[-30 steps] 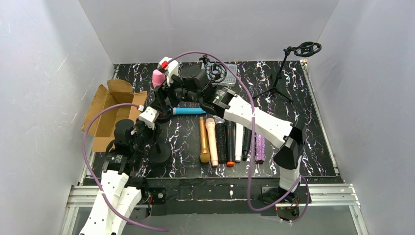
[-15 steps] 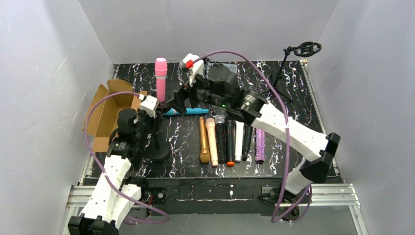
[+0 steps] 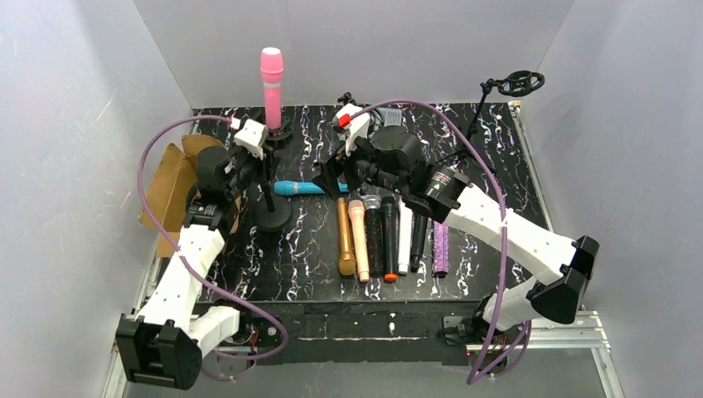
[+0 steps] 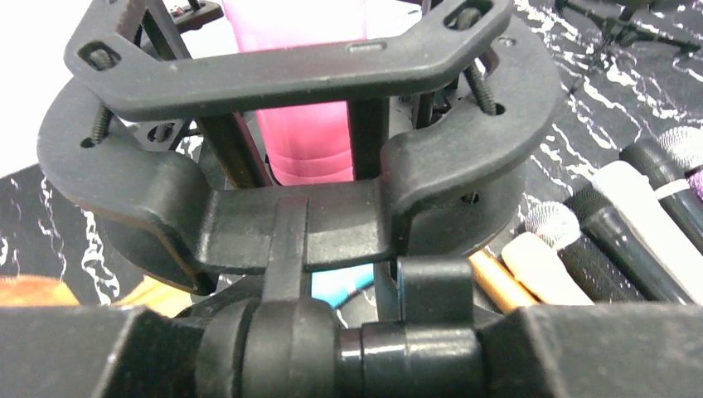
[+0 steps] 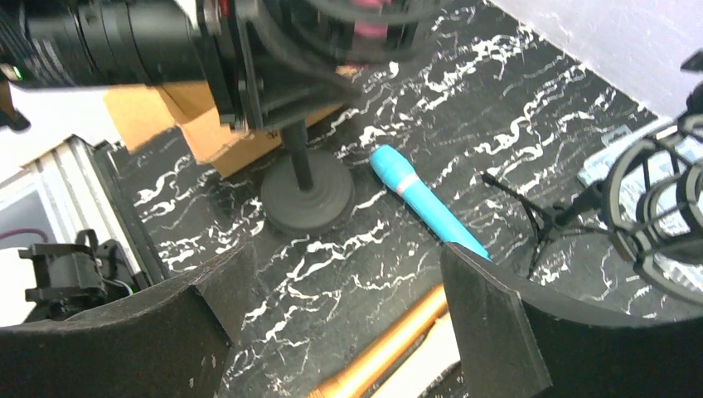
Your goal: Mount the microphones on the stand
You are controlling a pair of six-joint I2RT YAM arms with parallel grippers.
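Pink microphone (image 3: 272, 83) sits upright in the stand (image 3: 273, 217), my left claw (image 4: 340, 352) clamped on the stand's clip; next I reckon my right claw (image 5: 344, 274), jaws apart, must descend on the teal microphone (image 5: 423, 199) lying on the table (image 5: 497, 83).

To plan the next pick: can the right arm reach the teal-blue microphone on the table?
Probably yes: the right gripper hangs open over the teal-blue microphone, which lies bare, apart from the stand.

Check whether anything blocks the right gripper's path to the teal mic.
Nothing visible does. The teal mic lies bare on the table, just beyond the open jaws of the right gripper; the stand base sits beside its head, off the path.
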